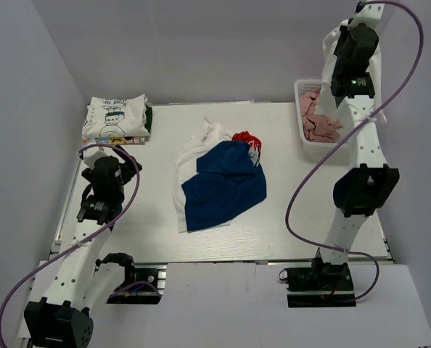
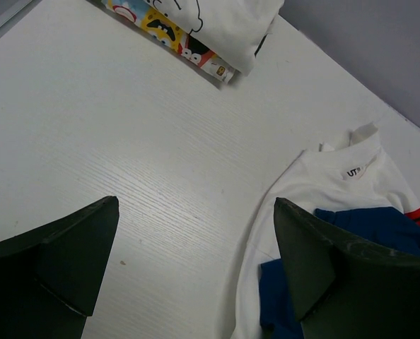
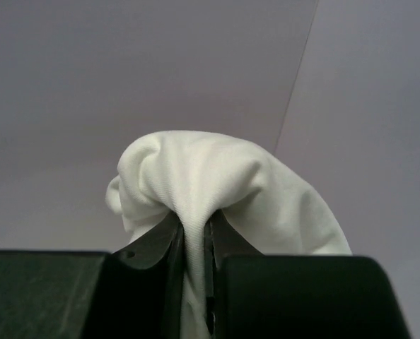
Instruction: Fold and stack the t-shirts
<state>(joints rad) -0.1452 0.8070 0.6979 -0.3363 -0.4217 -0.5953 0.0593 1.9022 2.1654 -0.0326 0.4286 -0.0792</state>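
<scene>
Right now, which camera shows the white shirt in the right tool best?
Right wrist: the white shirt bulges up close at centre, pinched in the shut right tool. Top external shows only scraps of it peeking out around that tool, by the basket. Left wrist misses it entirely.

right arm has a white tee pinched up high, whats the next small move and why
Probably open the right gripper, shut on the white tee, to let it go: the cloth is bunched high by the basket, and the left gripper is open, free to help.
</scene>
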